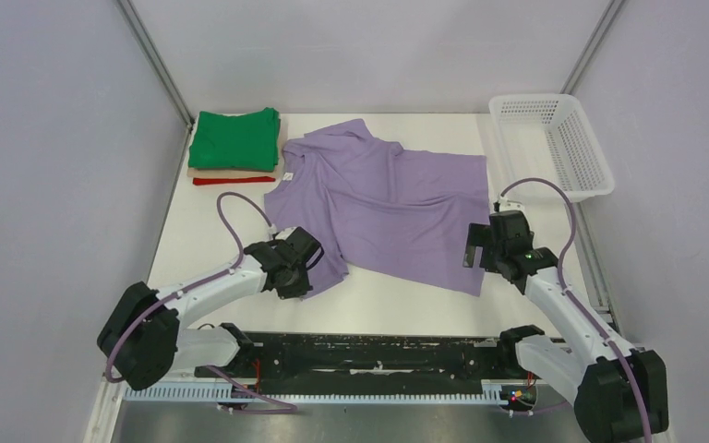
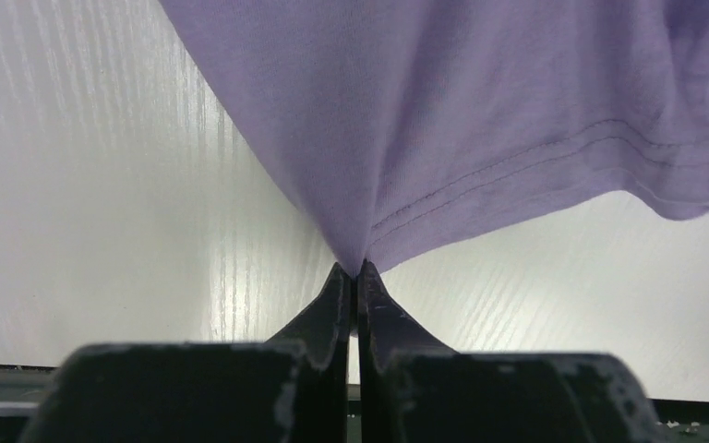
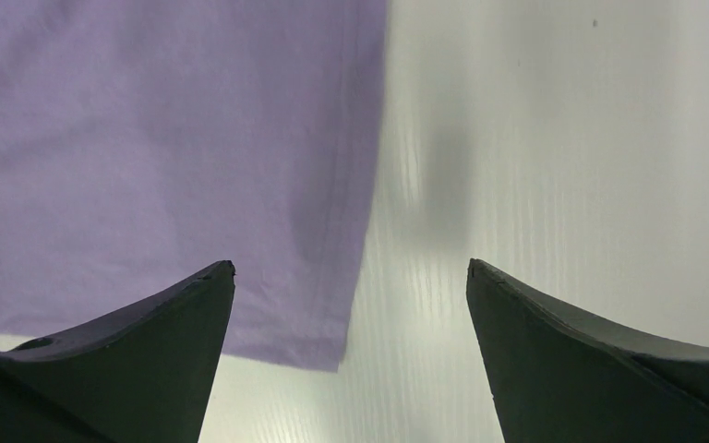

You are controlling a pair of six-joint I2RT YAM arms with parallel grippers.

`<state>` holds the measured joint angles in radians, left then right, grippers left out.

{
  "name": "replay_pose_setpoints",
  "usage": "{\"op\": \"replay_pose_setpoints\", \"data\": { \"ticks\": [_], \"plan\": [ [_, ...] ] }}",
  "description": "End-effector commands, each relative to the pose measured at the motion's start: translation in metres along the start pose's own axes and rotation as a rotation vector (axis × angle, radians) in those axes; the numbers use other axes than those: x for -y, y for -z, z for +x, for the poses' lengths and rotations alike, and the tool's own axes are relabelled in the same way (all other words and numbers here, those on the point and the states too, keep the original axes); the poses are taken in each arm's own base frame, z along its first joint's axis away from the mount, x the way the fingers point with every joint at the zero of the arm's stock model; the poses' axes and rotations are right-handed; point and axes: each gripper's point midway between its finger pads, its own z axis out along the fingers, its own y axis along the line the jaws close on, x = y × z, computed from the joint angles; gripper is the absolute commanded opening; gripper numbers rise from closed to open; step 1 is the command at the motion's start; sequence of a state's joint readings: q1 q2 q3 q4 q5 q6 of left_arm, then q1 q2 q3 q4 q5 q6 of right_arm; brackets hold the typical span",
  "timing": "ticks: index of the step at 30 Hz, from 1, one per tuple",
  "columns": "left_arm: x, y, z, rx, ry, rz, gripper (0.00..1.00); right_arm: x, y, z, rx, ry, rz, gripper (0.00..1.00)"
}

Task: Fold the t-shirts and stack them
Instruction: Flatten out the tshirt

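Note:
A lavender t-shirt (image 1: pixel 388 198) lies spread and wrinkled across the middle of the table. My left gripper (image 1: pixel 312 261) is shut on its near left sleeve edge; in the left wrist view the cloth (image 2: pixel 443 120) pulls up taut from the closed tips (image 2: pixel 357 272). My right gripper (image 1: pixel 474 247) is open and empty, hovering above the shirt's near right corner (image 3: pixel 328 346), which lies flat between its fingers (image 3: pixel 185 305) in the right wrist view. A stack of folded shirts sits at the back left: green (image 1: pixel 236 138) on top, tan (image 1: pixel 231 173) under it, red (image 1: pixel 233 181) at the bottom.
A white mesh basket (image 1: pixel 554 143) stands at the back right, by the right wall. Grey walls close in both sides. The arm bases and a black rail (image 1: pixel 378 355) run along the near edge.

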<state>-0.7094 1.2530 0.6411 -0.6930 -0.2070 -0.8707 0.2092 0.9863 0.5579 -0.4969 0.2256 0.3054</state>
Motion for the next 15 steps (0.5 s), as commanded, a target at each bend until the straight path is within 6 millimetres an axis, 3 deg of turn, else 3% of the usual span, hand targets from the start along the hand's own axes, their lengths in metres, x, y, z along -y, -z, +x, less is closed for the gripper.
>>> {"op": "replay_pose_setpoints", "data": {
  "ticks": [1,4,9,15],
  "plan": [
    [-0.002,0.011,-0.003,0.039,-0.022,0.031,0.02,0.003,0.012,0.038,-0.110,-0.034,-0.021,0.98],
    [-0.003,0.012,-0.003,0.043,-0.036,0.033,0.02,-0.009,0.011,0.045,-0.110,-0.075,-0.086,0.95],
    [-0.004,0.011,-0.002,0.039,-0.051,0.032,0.02,-0.020,0.006,0.053,-0.142,-0.116,-0.129,0.76],
    [-0.005,0.012,-0.002,0.045,-0.051,0.038,0.02,-0.026,0.001,0.068,-0.174,-0.123,-0.108,0.63]
  ]
}}
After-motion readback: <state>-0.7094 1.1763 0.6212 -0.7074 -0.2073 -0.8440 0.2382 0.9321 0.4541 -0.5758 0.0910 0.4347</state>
